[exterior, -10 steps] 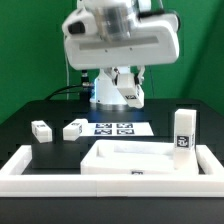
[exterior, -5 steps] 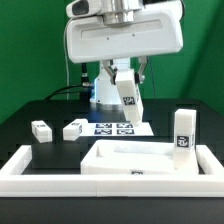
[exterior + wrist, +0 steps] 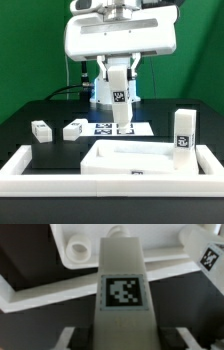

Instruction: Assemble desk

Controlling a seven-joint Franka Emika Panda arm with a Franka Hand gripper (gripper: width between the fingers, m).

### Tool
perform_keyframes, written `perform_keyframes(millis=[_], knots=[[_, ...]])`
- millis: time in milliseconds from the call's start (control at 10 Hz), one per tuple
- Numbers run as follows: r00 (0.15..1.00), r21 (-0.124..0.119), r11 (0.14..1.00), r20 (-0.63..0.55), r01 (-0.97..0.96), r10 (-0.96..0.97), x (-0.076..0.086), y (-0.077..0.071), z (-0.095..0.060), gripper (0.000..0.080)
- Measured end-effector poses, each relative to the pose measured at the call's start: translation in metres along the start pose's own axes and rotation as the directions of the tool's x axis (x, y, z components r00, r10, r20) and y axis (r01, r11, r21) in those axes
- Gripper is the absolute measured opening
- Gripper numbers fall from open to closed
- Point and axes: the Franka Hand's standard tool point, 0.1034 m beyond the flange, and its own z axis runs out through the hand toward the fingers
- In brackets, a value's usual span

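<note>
The claw [image 3: 119, 72], clamped on a desk leg [image 3: 120, 105], holds it upright in the air above the middle of the black tabletop [image 3: 55, 115], probably to lower it into a corner socket of the desk panel [image 3: 135, 160] lying near the front edge.

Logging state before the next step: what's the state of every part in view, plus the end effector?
end effector: shut on the held leg
held leg: upright, gripped at its top end
tabletop: lying flat, rims up
loose leg: lying on its side
second loose leg: lying on its side
standing leg: upright by the tabletop's corner; seated or not, cannot tell
</note>
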Motion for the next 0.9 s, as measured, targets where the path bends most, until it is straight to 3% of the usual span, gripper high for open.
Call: perform_keyframes(millis=[200,500,900], knots=[[1.000,-0.007,1.000,-0.025,0.017,-0.017,-0.001,0.004,0.002,0.0290],[0.995,-0.057,0.997,-0.076,0.056,-0.060,0.011,0.036,0.017,0.0290],[0.995,-0.063,0.996,-0.071,0.069,-0.073,0.012,0.029,0.031,0.0291]])
